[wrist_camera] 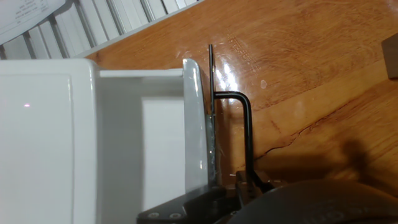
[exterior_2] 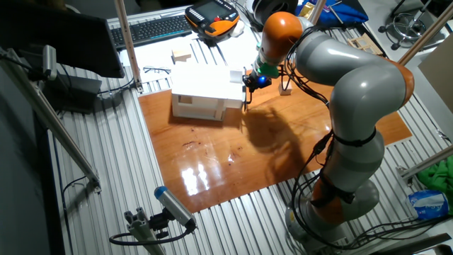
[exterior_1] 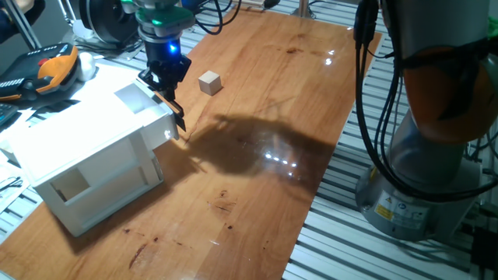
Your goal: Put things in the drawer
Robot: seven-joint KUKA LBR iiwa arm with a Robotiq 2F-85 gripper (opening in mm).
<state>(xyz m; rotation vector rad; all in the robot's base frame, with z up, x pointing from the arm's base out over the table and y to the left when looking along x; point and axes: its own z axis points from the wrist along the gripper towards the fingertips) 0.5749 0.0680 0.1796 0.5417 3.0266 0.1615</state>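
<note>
Now | fingers (exterior_1: 173, 105) clamped on drawer handle (wrist_camera: 244, 134) | cube (exterior_1: 209, 82) on table (exterior_1: 257, 194)

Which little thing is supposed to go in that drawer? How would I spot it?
Start at the white cabinet on the wooden table. Beyond the hand at the cabinet's open drawer, a small pale cube sits alone on the bare wood. It is the only loose block on the tabletop, plain-faced and beige.
</note>
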